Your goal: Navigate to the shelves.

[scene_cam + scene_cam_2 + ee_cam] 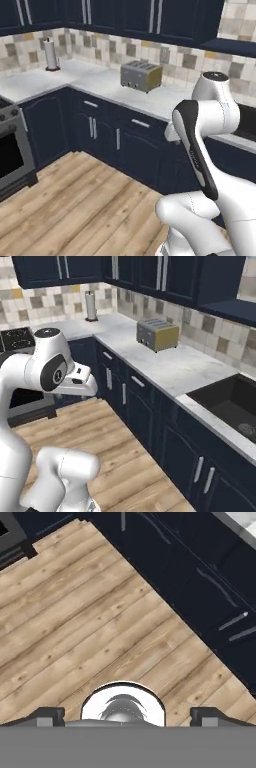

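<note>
"Pointing at what, and in what state, is the pincer [127,718]?" asks the student.

"It faces down at the wood floor [75,622]. Its two dark fingertips [50,714] stand far apart with nothing between them: released," answers the tutor.

"Where are the shelves [232,46] relative to it?"

"Well above the pincer and off to its right. A dark navy board [227,310] juts out beside the last upper cabinet [177,276], over the tiled wall. They are well apart from the hand."

"What stands between?"

"A run of navy base cabinets [200,577] with silver bar handles lies just ahead of the pincer. Above them is a white marbled counter [170,363]. A black sink [230,401] is sunk into that counter, below the shelves."

"And the other things around?"

"A silver toaster [141,76] sits on the counter, higher than the pincer and beyond it. A paper towel roll [51,54] stands upright in the far corner, well away to the pincer's left. A stove [10,145] with a dark oven door flanks the floor on that same side."
</note>
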